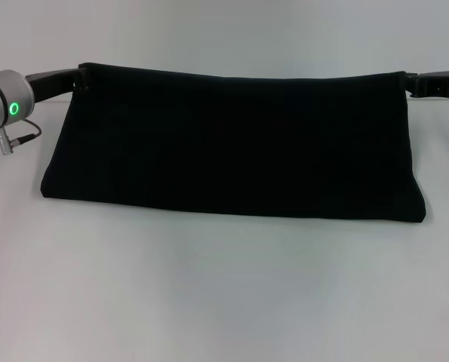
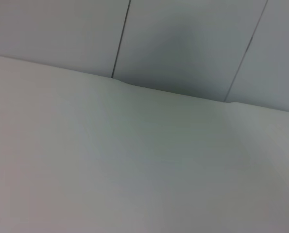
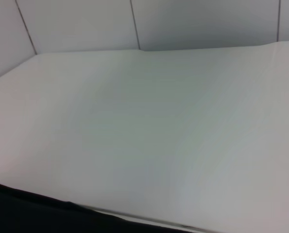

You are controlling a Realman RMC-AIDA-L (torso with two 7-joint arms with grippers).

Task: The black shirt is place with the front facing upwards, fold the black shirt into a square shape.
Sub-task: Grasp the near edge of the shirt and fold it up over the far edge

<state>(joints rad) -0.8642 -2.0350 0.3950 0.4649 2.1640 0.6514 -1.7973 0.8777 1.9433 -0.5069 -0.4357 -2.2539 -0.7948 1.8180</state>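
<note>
Fingers first: each gripper pinches one far corner of the black shirt [image 1: 232, 143], the left gripper [image 1: 81, 76] at about 10 o'clock in the head view and the right gripper [image 1: 410, 81] at about 2 o'clock. The jaws look pressed together on the cloth, though the fingertips themselves are dark against dark fabric and hard to separate from it

The shirt sits across the middle of the white table [image 1: 224, 302], already doubled into a wide band. Its far edge is held taut between the two grippers and looks lifted, while the near edge lies on the table toward 6 o'clock. No lettering or neck label shows, only plain black. The right wrist view catches just a sliver of black cloth [image 3: 32, 213] at the frame edge; the left wrist view shows table and wall only

The step in hand seems to be carrying the held edge over to lay another fold. To do it well, I would keep both grippers level and moving together so the taut edge stays straight, hold the tension even so neither corner slips out, and bring that edge down parallel to the near one before letting go, otherwise the band will skew

The shirt's long axis runs from 9 o'clock to 3 o'clock, side to side before the robot. Which end is collar and which is hem I cannot tell
</note>
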